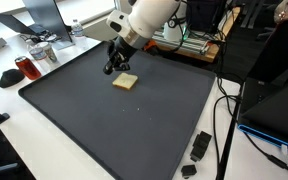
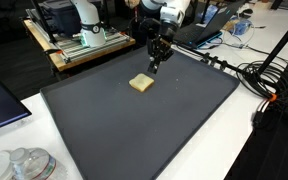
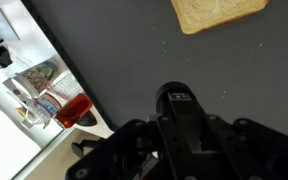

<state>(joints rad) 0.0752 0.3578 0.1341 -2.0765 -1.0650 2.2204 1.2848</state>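
A tan, square slice of bread [image 1: 125, 82] [image 2: 141, 83] lies flat on the dark grey mat [image 1: 134, 130] [image 2: 154, 130]. My gripper [image 1: 115, 69] [image 2: 155, 66] hangs well above the mat, a short way beyond the slice and not touching it. Its fingers are mostly closed, and a black object is between them. In the wrist view the slice [image 3: 216, 12] sits at the top edge, and the black gripper body [image 3: 184, 140] fills the bottom. The fingertips are in that view too.
A red-filled jar [image 1: 26, 68] [image 3: 74, 110] and other small containers stand off the mat's edge. Small black items [image 1: 199, 146] lie near one corner. Cables [image 2: 266, 80] trail beside the mat. Clear lidded tubs [image 2: 29, 165] sit near a front corner.
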